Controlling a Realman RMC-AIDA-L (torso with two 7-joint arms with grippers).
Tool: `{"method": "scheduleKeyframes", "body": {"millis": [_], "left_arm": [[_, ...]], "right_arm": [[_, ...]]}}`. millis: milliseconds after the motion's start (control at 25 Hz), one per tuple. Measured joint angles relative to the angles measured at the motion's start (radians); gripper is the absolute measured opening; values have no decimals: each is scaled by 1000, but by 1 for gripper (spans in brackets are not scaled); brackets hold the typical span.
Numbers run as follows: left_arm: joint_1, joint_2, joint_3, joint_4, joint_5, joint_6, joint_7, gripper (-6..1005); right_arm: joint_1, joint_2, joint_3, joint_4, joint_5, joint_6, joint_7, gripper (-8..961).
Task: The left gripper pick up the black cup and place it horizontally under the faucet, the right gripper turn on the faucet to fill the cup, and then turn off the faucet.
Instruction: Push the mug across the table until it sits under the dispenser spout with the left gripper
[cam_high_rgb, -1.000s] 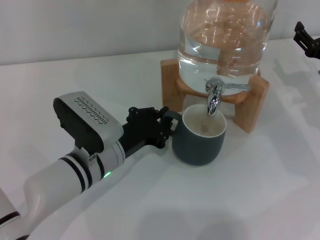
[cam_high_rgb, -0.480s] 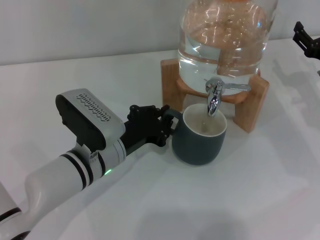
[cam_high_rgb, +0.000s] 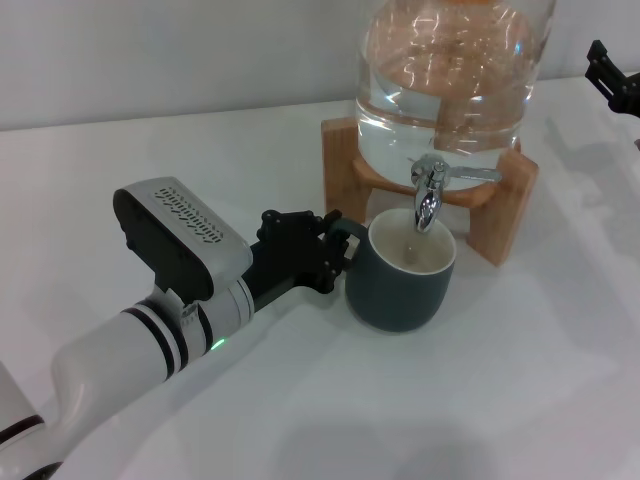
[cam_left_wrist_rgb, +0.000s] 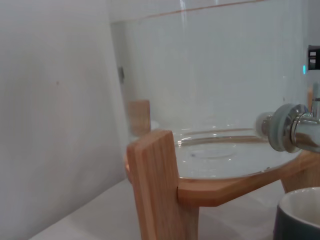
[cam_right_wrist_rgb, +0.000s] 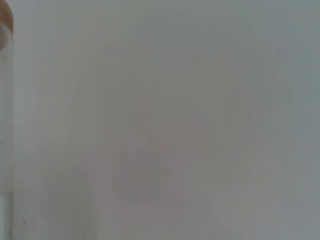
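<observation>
**A:** Starting on your left: the left gripper (cam_high_rgb: 325, 250) has its jaws clamped on the handle of the black cup (cam_high_rgb: 402, 275), which stands upright on the white table (cam_high_rgb: 520, 380) with its mouth directly under the faucet (cam_high_rgb: 430, 195).

**B:** So what could go wrong for you?

**A:** If you nudge that arm, the cup could slide out from under the spout and water would hit the table. The rim also sits close to the wooden stand (cam_high_rgb: 500, 225), so a push could knock it.

**B:** And the far right?

**A:** The right gripper (cam_high_rgb: 612, 82) is well apart from the lever; its jaws stand wide open. Overfilling is your other risk.
</observation>
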Motion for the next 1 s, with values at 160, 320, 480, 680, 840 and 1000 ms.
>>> {"method": "scheduleKeyframes", "body": {"millis": [160,320,480,680,840,1000], "left_arm": [[0,0,0,0,-2,-1,0,123],[0,0,0,1,-2,-1,-3,124],[1,0,0,1,-4,-1,-4,234],[4,0,-5,1,-8,-1,-5,332],[5,0,-4,0,-10,-1,-6,479],[6,0,-4,0,-10,-1,-7,516]], "right_arm": [[0,0,0,0,0,3,0,839],[0,0,0,0,0,5,0,839],[0,0,0,0,0,5,0,839],[0,0,0,1,0,5,0,839],[0,0,0,1,0,5,0,839],[0,0,0,1,0,9,0,839]]}}
